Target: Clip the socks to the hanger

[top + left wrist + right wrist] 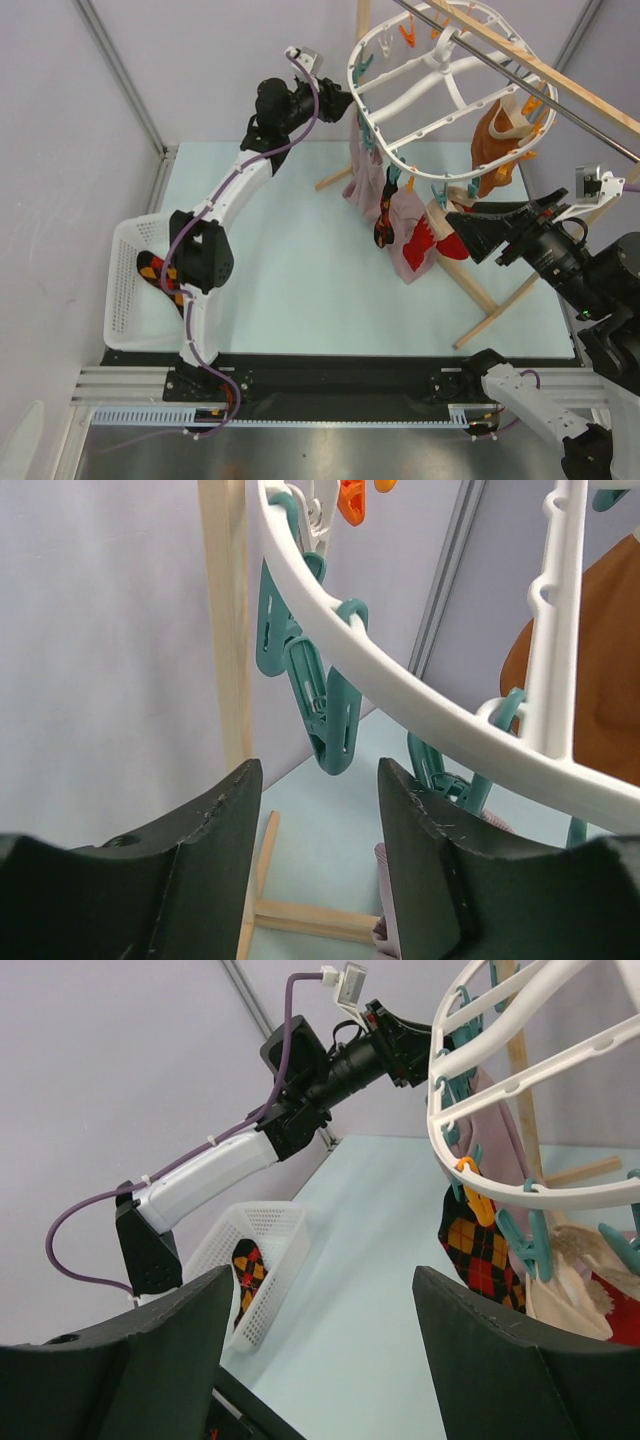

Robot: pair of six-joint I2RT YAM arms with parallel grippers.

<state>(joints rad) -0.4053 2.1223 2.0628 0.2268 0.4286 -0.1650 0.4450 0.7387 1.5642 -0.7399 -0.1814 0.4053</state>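
Left fingers (215,850) released, gap bare, raised to the left rim of the hanger (420,172). Pointed at a teal clip (325,705) dangling from that rim just past the tips, no contact visible. Right fingers (480,1360) spread wide, gripping nothing, low near the hanger's near-right rim, well apart from the left pair. 1st sock (385,215) already hanging below the rim at a teal clip (472,1185), just beside the mauve-pink cloth (362,180). 2nd sock (160,275) lying in the white basket (120,300) at the left edge of the counter (300,290), beside the left arm. Orange-brown garment (500,140) hanging at the hanger's far-right side. Hanger suspended at the wooden rack (480,328).
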